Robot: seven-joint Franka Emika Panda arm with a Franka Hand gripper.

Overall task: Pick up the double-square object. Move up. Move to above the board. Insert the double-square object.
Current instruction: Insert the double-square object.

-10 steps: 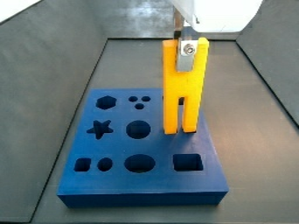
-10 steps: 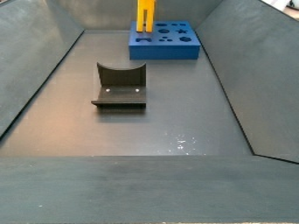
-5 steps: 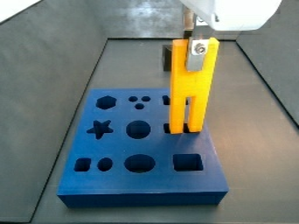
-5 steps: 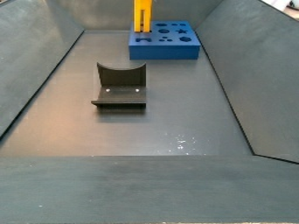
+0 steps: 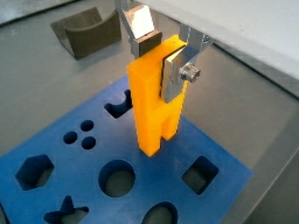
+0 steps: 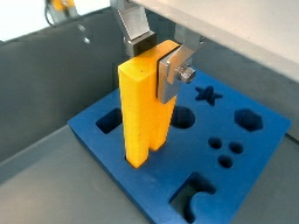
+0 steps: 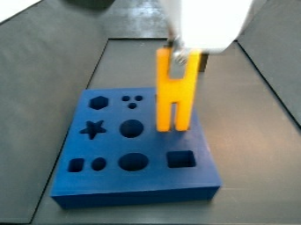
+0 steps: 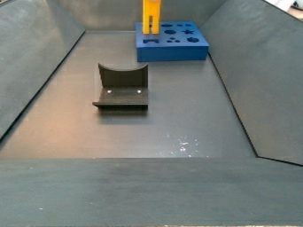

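Observation:
My gripper [image 5: 159, 54] is shut on the top of the double-square object [image 5: 152, 109], a tall yellow-orange bar held upright. One silver finger [image 5: 176, 72] is flat on its side face; the other finger [image 5: 142, 35] is behind it. The bar also shows in a wrist view [image 6: 145, 109]. Its two prongs [image 7: 177, 121] reach down to the far right part of the board [image 7: 118, 180], a blue slab with cut-out holes. I cannot tell whether the prongs touch the board or sit in a hole. In a side view the bar [image 8: 151, 16] stands at the board's [image 8: 178, 50] left end.
The dark fixture [image 8: 120, 87] stands on the grey floor in the middle of the bin, well away from the board; it also shows in a wrist view [image 5: 84, 33]. Sloping grey walls [image 8: 42, 80] close in both sides. The board's holes include a star [image 7: 91, 130] and circles.
The gripper and the bar have shifted slightly sideways. The board itself appears to have shifted a little with them. The grip is unchanged.

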